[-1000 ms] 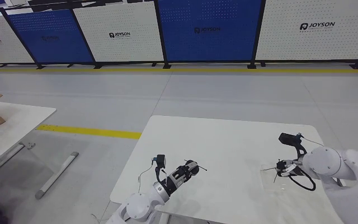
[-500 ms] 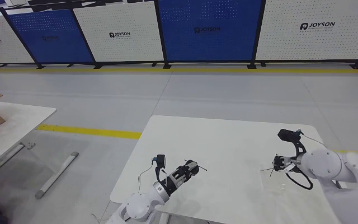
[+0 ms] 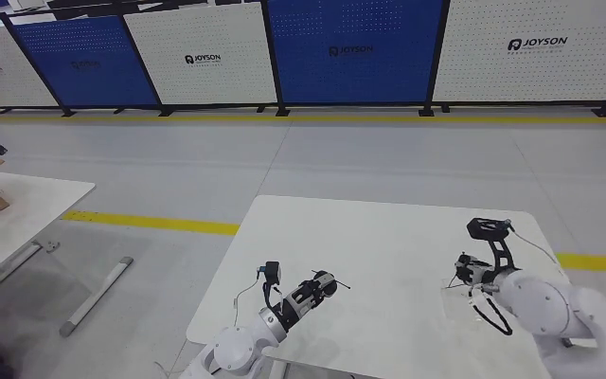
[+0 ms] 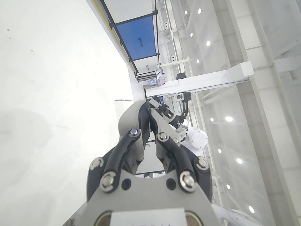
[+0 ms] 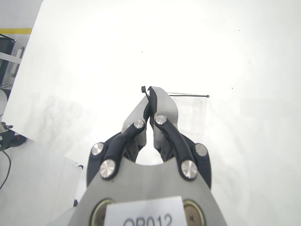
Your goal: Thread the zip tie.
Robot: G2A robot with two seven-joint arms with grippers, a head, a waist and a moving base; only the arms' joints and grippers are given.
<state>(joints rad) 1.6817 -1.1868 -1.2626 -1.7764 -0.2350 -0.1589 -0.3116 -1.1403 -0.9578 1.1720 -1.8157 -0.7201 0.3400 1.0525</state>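
My left gripper [image 3: 324, 281] hovers near the table's front left, shut on a thin black zip tie [image 3: 342, 284] that sticks out toward the middle. In the left wrist view the strap [image 4: 147, 103] runs between the closed fingers of that gripper [image 4: 149, 112]. My right gripper [image 3: 464, 273] is over the right side of the white table [image 3: 379, 237], shut on a second zip tie whose square head [image 5: 143, 89] pokes out at its fingertips [image 5: 150, 96]. A third zip tie [image 5: 188, 94] lies on a clear tray [image 5: 200, 118] just beyond the right gripper.
The clear tray [image 3: 456, 303] sits near the table's right front edge. A wide bare stretch of tabletop separates the two arms. Beyond the table lie open floor, a yellow line [image 3: 151, 223] and blue and white panels [image 3: 355, 52].
My right gripper has shifted a little left and toward the far side, off the clear tray, with its zip tie still held. The left arm has stayed put.
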